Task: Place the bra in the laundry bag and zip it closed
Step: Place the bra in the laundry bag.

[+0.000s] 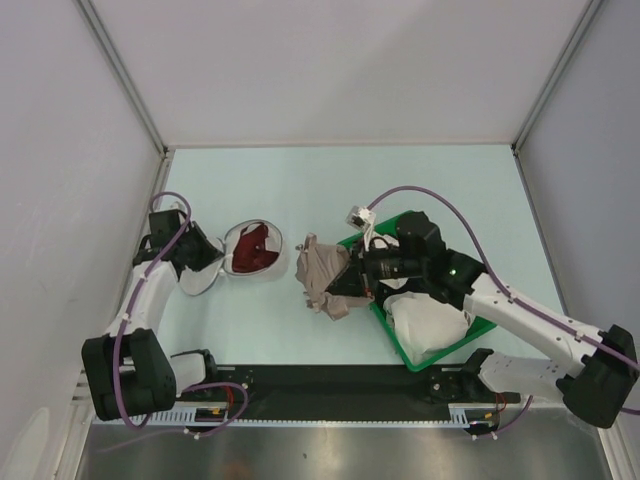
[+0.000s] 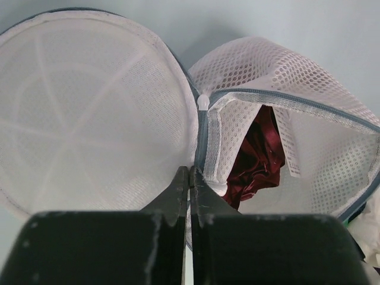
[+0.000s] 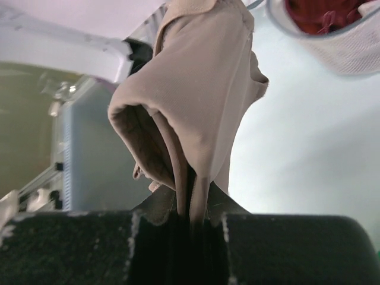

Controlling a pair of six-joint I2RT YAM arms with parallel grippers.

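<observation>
The left gripper is seen with its fingers pressed together at the seam joining the two halves of the bag; whether mesh is pinched between them cannot be told. The bag is laid open, and a dark red garment is bunched inside its right-hand half. A beige garment is clamped in the right gripper, just beside the basket.
</observation>
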